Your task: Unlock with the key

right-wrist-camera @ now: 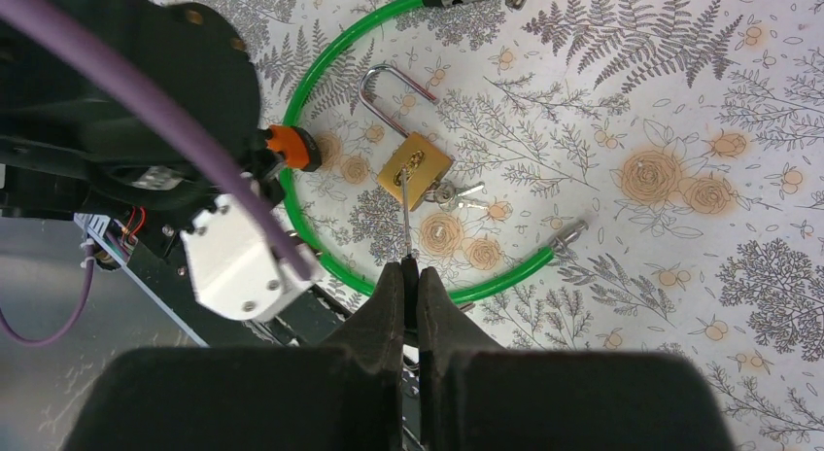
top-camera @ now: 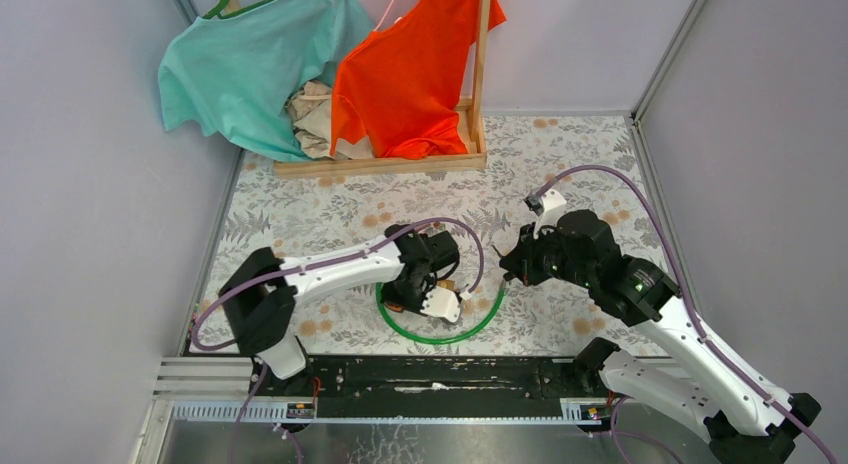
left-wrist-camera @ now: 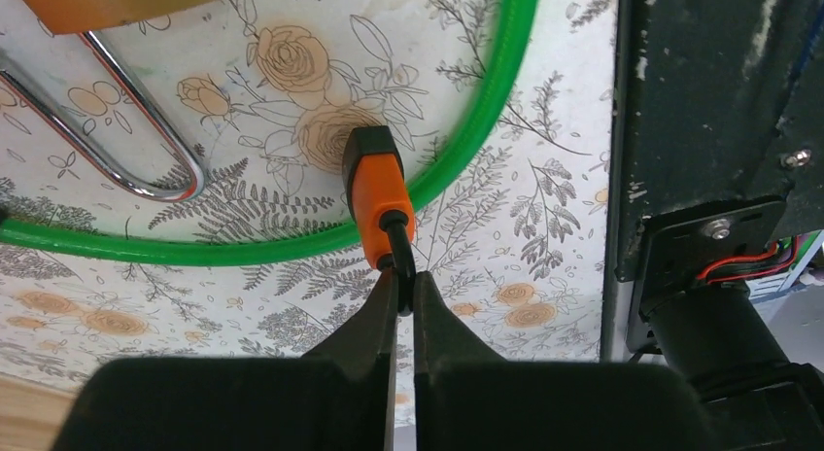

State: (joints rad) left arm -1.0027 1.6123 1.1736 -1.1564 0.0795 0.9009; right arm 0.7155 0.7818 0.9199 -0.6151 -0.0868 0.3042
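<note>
A brass padlock (right-wrist-camera: 415, 174) lies flat on the flowered tabletop inside a green cable loop (right-wrist-camera: 321, 57), its silver shackle (right-wrist-camera: 374, 82) pointing up-left. Spare keys (right-wrist-camera: 459, 193) lie against its lower end. My right gripper (right-wrist-camera: 409, 266) is shut on the key (right-wrist-camera: 406, 218), whose thin blade points sideways in the air, high above the table and to the right of the padlock; it does not touch the padlock. My left gripper (left-wrist-camera: 405, 281) is shut on the black cord of an orange tag (left-wrist-camera: 377, 193), just over the cable (left-wrist-camera: 243, 247). The shackle (left-wrist-camera: 146, 150) shows beside it.
A wooden rack (top-camera: 380, 165) with a teal shirt (top-camera: 250, 64) and an orange shirt (top-camera: 410, 74) stands at the back. A black rail (top-camera: 430, 374) runs along the near edge. Grey walls close both sides. The cable's metal ends (right-wrist-camera: 568, 232) lie on the table.
</note>
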